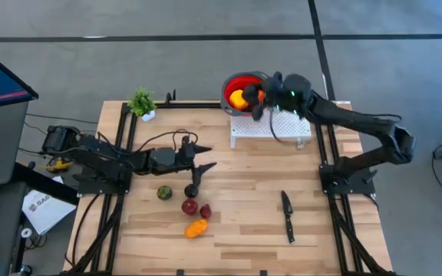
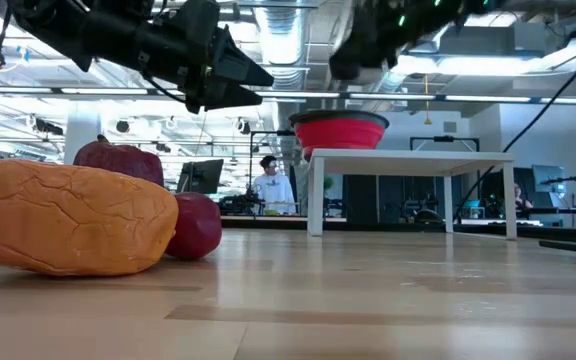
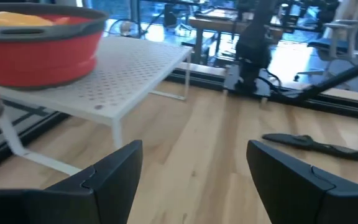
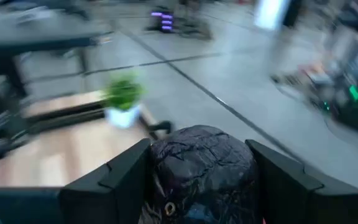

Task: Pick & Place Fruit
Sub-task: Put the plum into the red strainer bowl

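Dark, wrinkled fruit (image 4: pixel 204 168) sits pinched between the right gripper's (image 4: pixel 201 171) fingers beside the red bowl (image 1: pixel 240 86); left gripper (image 3: pixel 194 180) fingers spread.

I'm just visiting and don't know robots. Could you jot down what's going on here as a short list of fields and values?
Right gripper: shut on a dark fruit, held near the red bowl
Left gripper: open, holding nothing, above the table
Bowl: on a white perforated stand, with yellow and orange fruit already inside
Fruit on the table: green, two dark red, one orange, one dark piece
Other: knife, small potted plant
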You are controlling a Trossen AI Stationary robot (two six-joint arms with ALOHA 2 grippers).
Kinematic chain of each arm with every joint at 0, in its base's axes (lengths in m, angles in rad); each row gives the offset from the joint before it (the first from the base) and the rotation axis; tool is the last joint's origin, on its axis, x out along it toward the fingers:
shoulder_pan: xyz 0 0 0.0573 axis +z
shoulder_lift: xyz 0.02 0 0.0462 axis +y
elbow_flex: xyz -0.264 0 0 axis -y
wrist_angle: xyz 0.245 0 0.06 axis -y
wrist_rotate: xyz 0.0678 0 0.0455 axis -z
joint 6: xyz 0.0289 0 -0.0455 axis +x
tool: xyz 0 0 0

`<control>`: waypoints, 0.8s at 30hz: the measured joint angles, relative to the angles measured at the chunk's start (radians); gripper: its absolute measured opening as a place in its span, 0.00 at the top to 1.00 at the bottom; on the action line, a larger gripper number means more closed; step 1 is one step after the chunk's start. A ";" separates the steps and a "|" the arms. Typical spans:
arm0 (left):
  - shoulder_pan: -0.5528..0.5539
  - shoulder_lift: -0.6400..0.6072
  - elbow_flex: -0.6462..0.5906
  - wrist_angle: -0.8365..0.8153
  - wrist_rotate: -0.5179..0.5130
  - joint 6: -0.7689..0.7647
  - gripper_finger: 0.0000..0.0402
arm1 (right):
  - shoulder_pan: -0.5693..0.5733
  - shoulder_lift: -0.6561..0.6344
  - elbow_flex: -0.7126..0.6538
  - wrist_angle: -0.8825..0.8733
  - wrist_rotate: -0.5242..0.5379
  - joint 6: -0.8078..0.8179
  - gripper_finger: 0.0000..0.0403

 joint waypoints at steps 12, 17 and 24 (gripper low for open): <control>0.019 0.000 0.000 0.005 0.001 -0.005 0.30 | -0.188 0.308 0.148 0.046 -0.097 0.256 0.42; 0.019 0.000 0.000 0.005 0.001 -0.012 0.30 | -0.185 0.366 0.220 0.001 -0.105 0.281 0.39; 0.019 0.000 0.000 0.005 0.002 -0.026 0.30 | -0.185 0.382 0.250 -0.048 -0.105 0.267 0.33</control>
